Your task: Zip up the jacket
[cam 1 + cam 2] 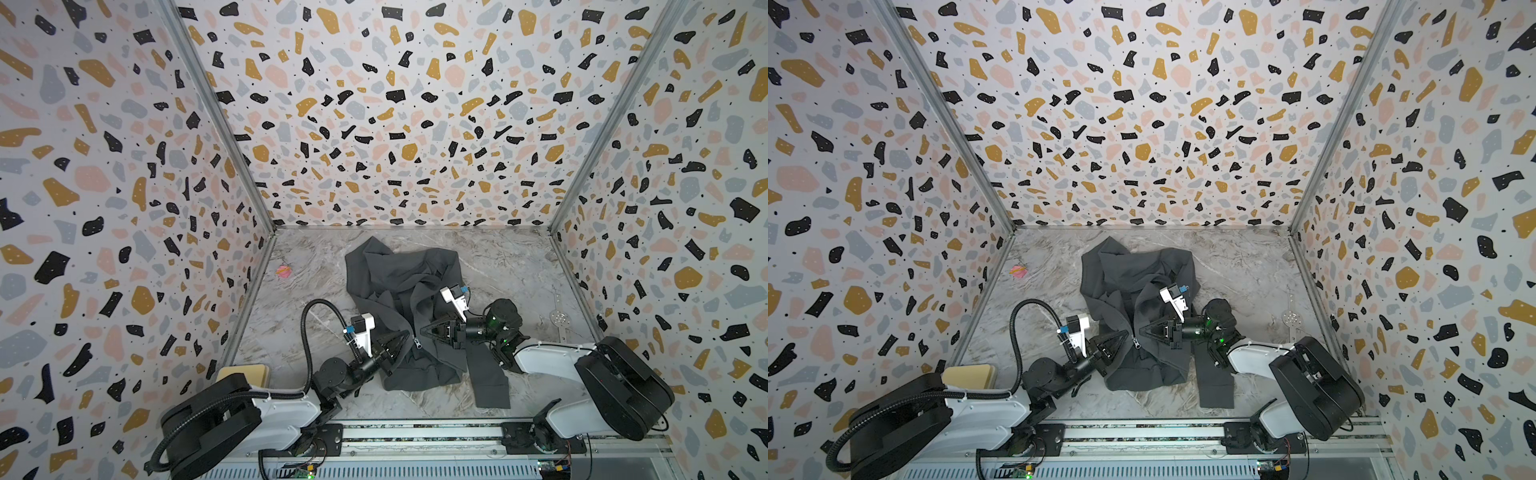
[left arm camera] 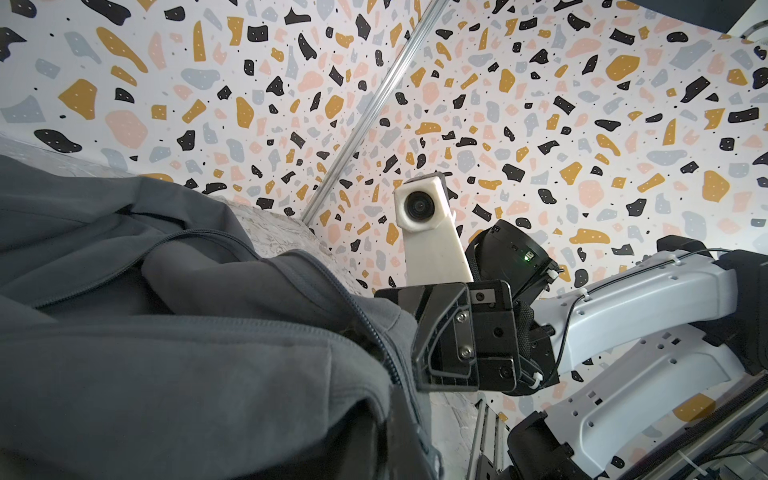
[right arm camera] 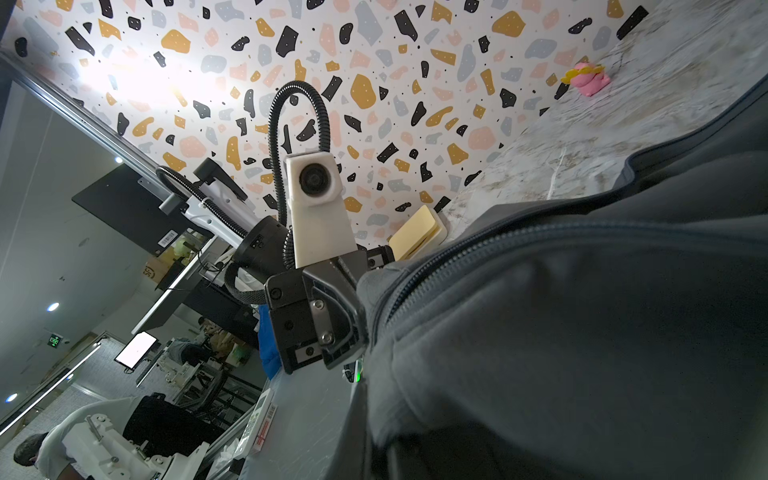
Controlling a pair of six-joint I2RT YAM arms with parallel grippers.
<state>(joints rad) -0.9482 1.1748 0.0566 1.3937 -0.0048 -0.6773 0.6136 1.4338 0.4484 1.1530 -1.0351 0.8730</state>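
I am clamping my left gripper (image 1: 404, 334) and right gripper (image 1: 423, 330) onto the jacket (image 1: 399, 274) beside its zipper pull (image 1: 417, 343), tensioning it for zipping.

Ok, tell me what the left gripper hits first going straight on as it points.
Probably the jacket fold by the zipper pull, which the left gripper pinches; just beyond, the right gripper points back at it. Depth there is unclear.

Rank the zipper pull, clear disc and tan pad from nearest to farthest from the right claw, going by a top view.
1. Zipper pull: on the jacket, right beside the right claw.
2. Clear disc: well out on the right side.
3. Tan pad: in the near left corner, across the whole jacket.
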